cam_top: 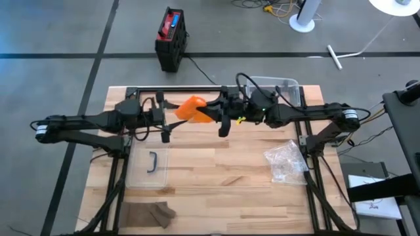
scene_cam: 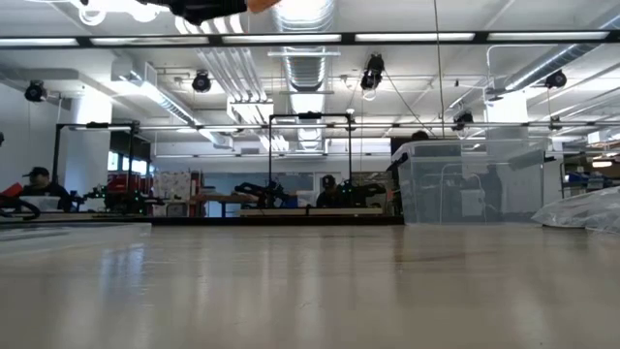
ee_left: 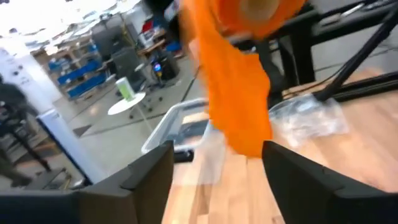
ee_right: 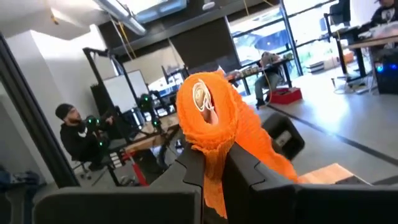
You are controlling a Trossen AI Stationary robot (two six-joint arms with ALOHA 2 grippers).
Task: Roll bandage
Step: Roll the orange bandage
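Note:
The orange bandage (cam_top: pixel 192 110) is held high above the table's far middle, between the two arms. It is partly wound into a roll (ee_right: pixel 205 106) around a pale core, and a loose tail (ee_left: pixel 239 106) hangs down from it. My right gripper (ee_right: pixel 216 168) comes in from the table's right and is shut on the bandage. My left gripper (ee_left: pixel 217 171) faces it from the table's left. It is open, with the tail hanging just beyond its fingertips and not touching them. The low view shows only a sliver of orange (scene_cam: pixel 262 4) at its top edge. My right gripper pinches the bunched cloth just under the roll (ee_right: pixel 214 158) between its two fingers, coming roughly level from the table's right side. The roll stands just beyond the fingertips, its core end facing the wrist camera. The slack tail hangs beyond them, clear of the table.
A clear plastic box (cam_top: pixel 283 88) stands at the far edge behind the right arm. A clear lid with a dark handle (cam_top: pixel 152 162) lies at near left, a crumpled plastic bag (cam_top: pixel 285 160) at right, and a brown cloth (cam_top: pixel 149 213) by the near edge.

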